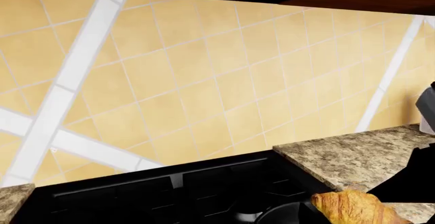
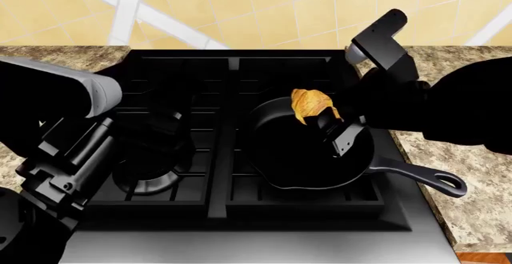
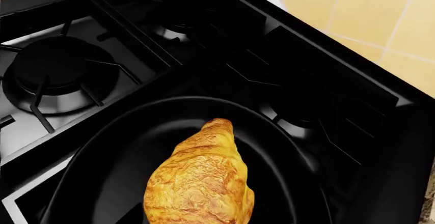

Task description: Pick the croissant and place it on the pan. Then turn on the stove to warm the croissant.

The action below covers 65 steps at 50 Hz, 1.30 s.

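The golden-brown croissant (image 2: pixel 310 104) hangs in my right gripper (image 2: pixel 330 125), which is shut on it just above the far part of the black pan (image 2: pixel 276 177). The pan sits on the stove's (image 2: pixel 232 66) right front burner, its long handle (image 2: pixel 424 178) pointing right. In the right wrist view the croissant (image 3: pixel 200 180) shows large over the pan (image 3: pixel 115 152). The left wrist view shows the croissant (image 1: pixel 353 208) at its edge. My left gripper (image 2: pixel 164 125) hovers dark over the left burners; its jaws are not readable. The stove knobs are out of view.
Granite countertop flanks the stove on the right (image 2: pixel 468 201) and left (image 2: pixel 48 54). The yellow tiled wall (image 2: pixel 240 6) stands behind. The left front burner (image 2: pixel 148 180) shows beside my left arm. Black grates cover the whole cooktop.
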Available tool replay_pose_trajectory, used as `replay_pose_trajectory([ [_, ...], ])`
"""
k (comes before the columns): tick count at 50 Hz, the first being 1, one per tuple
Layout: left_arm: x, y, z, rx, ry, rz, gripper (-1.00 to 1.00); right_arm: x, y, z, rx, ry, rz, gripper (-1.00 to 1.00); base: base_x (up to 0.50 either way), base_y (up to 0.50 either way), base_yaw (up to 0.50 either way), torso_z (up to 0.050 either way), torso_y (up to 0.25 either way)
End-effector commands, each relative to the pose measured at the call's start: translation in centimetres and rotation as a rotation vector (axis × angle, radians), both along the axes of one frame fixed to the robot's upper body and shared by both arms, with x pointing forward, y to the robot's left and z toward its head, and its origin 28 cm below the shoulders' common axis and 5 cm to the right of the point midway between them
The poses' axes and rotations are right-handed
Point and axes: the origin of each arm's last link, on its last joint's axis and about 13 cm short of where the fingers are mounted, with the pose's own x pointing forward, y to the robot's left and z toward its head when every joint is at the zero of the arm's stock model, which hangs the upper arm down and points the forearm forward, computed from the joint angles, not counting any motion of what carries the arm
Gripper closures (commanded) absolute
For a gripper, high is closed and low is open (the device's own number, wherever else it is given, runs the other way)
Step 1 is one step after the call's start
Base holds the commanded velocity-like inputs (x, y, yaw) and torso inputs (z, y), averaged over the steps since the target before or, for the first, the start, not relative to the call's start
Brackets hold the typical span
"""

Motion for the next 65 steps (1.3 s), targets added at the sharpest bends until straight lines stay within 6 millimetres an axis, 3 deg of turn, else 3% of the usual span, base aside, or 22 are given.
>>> replay_pose_trajectory([
  [1, 0.0, 0.0, -0.1, -0.002, 0.003, 0.002, -1.0, 0.7, 0.2, -0.9, -0.024, 0.026, 0.016, 1.0, 0.0, 0.0, 0.0, 0.0, 0.0],
  [31, 0.3, 0.1, -0.2, -0.015, 0.006, 0.001, -1.0, 1.0, 0.4, -1.9, -0.083, 0.059, 0.029, 1.0, 0.0, 0.0, 0.0, 0.0, 0.0],
  [32, 0.2, 0.1, -0.1, -0.016, 0.004, 0.002, -1.0, 1.0, 0.4, -1.9, -0.084, 0.059, 0.028, -1.0, 0.0, 0.0, 0.0, 0.0, 0.0],
  [51, -0.2, 0.0, 0.2, -0.017, -0.009, -0.007, -1.0, -0.4, 0.0, -0.5, -0.091, -0.005, 0.029, -1.0, 0.0, 0.0, 0.0, 0.0, 0.0],
  [65, -0.4, 0.1, 0.2, -0.041, -0.034, -0.019, -1.0, -3.4, 0.0, 0.2, -0.073, -0.08, 0.025, -1.0, 0.0, 0.0, 0.0, 0.0, 0.0],
])
